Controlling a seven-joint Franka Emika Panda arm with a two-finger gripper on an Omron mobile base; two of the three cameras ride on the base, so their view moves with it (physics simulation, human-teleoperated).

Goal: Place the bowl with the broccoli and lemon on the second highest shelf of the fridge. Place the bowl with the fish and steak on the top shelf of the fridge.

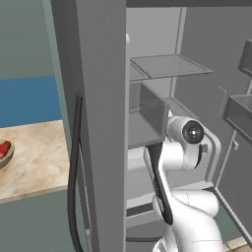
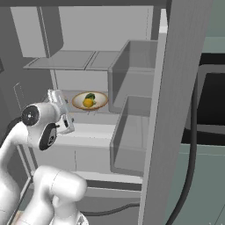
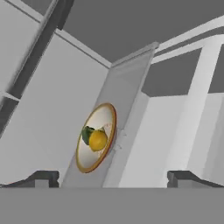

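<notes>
The white arm (image 1: 189, 216) rose from the base, bent at a rounded elbow and reached forward and up, its dark-capped wrist joint (image 2: 30, 115) turned sideways. The hand (image 2: 59, 112) pointed ahead, rolled well over to one side. Its two dark fingertips (image 3: 43, 178) stood wide apart in the hand view, with nothing gripped between them.

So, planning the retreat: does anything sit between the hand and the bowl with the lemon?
Nothing: in the hand view, bare air separates the open hand from the tan-rimmed bowl.
</notes>
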